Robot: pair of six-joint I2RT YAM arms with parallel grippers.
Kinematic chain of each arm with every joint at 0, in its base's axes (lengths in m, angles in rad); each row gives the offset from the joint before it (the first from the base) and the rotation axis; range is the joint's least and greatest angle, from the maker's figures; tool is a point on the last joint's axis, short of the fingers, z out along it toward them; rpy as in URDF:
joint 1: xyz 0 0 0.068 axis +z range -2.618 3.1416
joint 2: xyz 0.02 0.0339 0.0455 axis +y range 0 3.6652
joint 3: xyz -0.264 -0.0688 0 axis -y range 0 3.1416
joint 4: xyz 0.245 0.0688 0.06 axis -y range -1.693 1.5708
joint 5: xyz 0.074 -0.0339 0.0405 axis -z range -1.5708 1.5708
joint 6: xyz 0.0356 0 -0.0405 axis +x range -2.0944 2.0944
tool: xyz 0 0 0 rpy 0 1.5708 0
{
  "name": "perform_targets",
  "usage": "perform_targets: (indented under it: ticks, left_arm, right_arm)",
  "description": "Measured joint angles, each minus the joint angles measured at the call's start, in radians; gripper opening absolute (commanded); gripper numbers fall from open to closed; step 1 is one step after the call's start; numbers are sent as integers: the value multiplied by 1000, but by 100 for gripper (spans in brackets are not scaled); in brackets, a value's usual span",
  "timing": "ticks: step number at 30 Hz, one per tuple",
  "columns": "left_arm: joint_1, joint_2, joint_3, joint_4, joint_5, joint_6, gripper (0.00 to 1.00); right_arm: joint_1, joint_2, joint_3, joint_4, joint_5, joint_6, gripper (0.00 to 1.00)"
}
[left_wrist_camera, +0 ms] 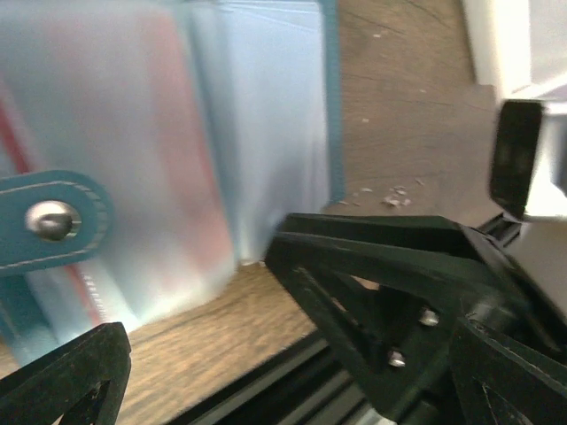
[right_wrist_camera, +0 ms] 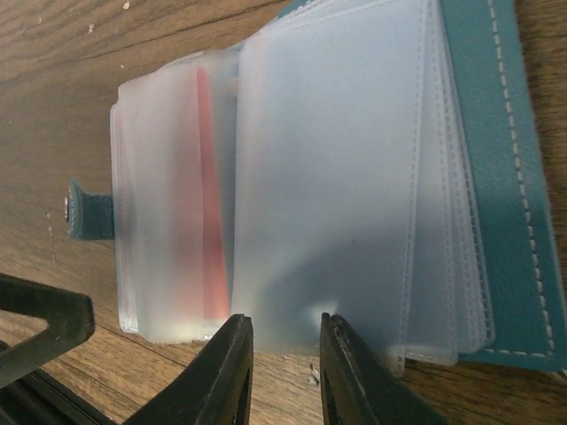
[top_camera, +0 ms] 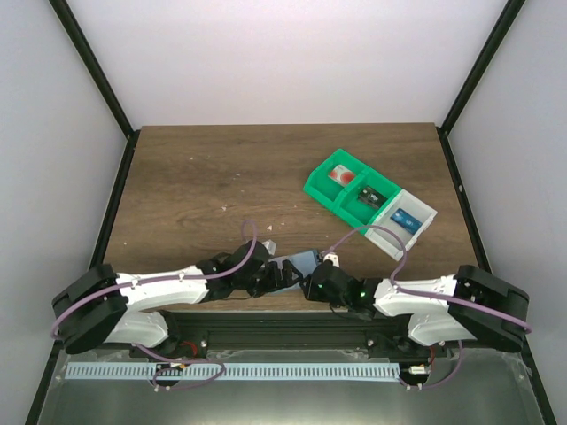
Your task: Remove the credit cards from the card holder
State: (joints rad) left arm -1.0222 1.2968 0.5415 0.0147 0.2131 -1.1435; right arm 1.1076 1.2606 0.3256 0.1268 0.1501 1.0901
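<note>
The card holder (top_camera: 297, 262) lies open on the wood at the near table edge, between my two grippers. In the right wrist view its frosted sleeves (right_wrist_camera: 354, 177) fan out from the teal cover (right_wrist_camera: 500, 177), and a credit card (right_wrist_camera: 208, 204) shows as a red band inside the left sleeves. My right gripper (right_wrist_camera: 283, 329) is narrowly open at the sleeves' near edge, with bare wood between its fingers. My left gripper (left_wrist_camera: 204, 328) is wide open beside the holder's other end, near the teal snap tab (left_wrist_camera: 53, 221). It holds nothing.
A green compartment bin (top_camera: 350, 190) joined to a white one (top_camera: 403, 217) stands at the back right. A pale item with a red mark (top_camera: 337, 175) lies in the green bin. The table's black front rail (left_wrist_camera: 266, 390) runs right under the left gripper.
</note>
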Motion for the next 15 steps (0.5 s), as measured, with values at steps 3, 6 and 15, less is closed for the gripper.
perform_targets:
  ticks: [3, 6, 15]
  left_arm:
    - [0, 18, -18, 3, -14, -21, 100]
    - [0, 36, -18, 5, -33, -25, 100]
    - [37, 94, -17, 48, -40, -13, 100]
  right_arm:
    - [1, -10, 0, -17, 0, 0, 24]
    - [1, -23, -1, -42, 0, 0, 24]
    - [1, -36, -14, -52, 1, 0, 24]
